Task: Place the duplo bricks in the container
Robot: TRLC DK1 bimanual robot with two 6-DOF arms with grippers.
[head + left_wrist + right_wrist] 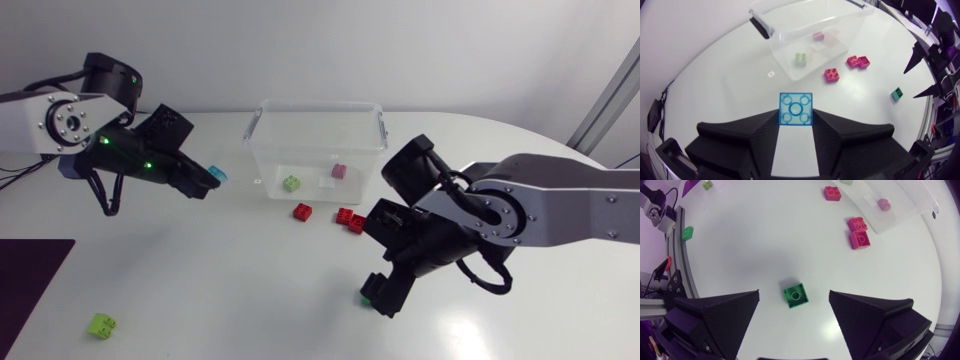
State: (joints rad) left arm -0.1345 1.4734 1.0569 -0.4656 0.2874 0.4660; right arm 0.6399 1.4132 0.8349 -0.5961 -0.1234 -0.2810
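Container of clear plastic (315, 104) lies straight ahead of the left gripper (796, 120), which clamps a translucent blue duplo brick (795, 109). The right gripper (794, 292), spread wide, hangs directly over a small dark-green brick (795, 295).

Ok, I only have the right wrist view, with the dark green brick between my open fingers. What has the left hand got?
Observer: The left hand is shut on a blue brick, held above the table.
Operator: Is it over the container?
Observer: No. In the head view the brick is apart from the container, short of its left wall.
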